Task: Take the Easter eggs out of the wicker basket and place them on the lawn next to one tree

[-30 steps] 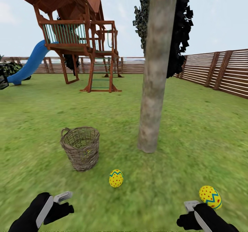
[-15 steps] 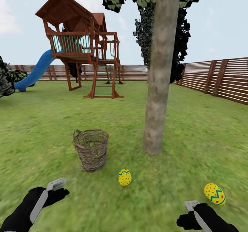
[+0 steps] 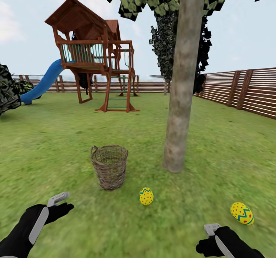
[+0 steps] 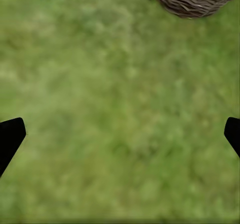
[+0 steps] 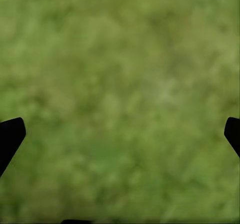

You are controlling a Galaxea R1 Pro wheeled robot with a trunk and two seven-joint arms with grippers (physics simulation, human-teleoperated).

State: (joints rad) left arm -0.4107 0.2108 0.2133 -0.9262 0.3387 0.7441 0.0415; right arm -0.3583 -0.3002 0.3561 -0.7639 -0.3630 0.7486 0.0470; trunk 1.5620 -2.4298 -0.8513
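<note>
Two yellow zigzag-painted eggs (image 3: 146, 196) (image 3: 242, 213) lie on green lawn (image 3: 57, 135) near the grey-brown tree trunk (image 3: 180, 108); brown wicker basket (image 3: 109, 167) stands beside. Both hands (image 4: 120, 134) (image 5: 120, 134) open, empty. Eggs likely smooth, rigid, roll-prone: grip across the middle.

The head camera has swung left and tilted up a little, so the whole garden scene now sits further right in the head view. More leafy canopy shows above the tree (image 3: 180, 97), and a dark bush (image 3: 7, 89) has come in at the left. The left tool (image 3: 57, 200) has moved up in the view and out toward the left.
</note>
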